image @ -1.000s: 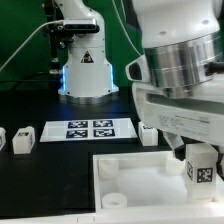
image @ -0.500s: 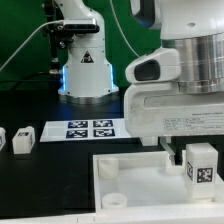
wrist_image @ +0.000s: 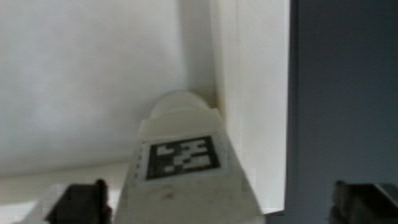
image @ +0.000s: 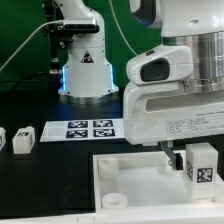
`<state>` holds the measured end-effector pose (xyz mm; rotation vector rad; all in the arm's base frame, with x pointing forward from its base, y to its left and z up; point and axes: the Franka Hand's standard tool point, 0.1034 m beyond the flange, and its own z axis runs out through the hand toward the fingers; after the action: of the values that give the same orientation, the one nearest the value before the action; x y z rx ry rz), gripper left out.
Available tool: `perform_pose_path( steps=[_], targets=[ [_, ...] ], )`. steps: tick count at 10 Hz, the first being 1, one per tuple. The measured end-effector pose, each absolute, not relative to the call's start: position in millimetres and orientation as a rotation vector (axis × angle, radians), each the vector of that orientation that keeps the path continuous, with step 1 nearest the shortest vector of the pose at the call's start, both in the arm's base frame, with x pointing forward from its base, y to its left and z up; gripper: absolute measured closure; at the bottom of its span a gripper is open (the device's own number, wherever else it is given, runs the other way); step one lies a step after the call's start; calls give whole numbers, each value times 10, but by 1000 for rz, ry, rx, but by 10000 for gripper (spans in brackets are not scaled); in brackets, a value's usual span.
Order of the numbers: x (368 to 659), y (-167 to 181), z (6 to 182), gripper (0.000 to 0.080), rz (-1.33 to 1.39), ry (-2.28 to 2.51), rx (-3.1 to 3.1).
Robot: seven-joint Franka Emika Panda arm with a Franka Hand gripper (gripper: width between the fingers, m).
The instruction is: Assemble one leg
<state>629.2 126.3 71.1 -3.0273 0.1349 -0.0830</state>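
Leg (image: 200, 166): white, tagged post, seen upright over the tray (image: 150, 190), close to the tray's edge. Hand (wrist_image: 222, 200): fingers are held spread beside the leg, not clamped on it.

A robotics lab, probably: a robot arm's base (image: 84, 62) stands at twelve o'clock on a black table (image: 50, 175), the marker board (image: 88, 130) before it, a green backdrop (image: 18, 40) behind.
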Motion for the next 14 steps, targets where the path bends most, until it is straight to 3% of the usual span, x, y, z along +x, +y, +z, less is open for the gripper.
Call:
perform_pose_path(
  steps=[1,2,3,11,13,14],
  targets=[
    [6291,1279,712,309,-71,316,-3002],
    [6282,1228,696,490,-56,481,-2984],
    [6284,1222,694,500,-50,602,-2962],
    [6300,1208,658,500,97,1947,-2104],
    [6294,1213,653,500,100,1939,-2108],
    [6289,1215,646,400,97,1919,-2127]
  ],
)
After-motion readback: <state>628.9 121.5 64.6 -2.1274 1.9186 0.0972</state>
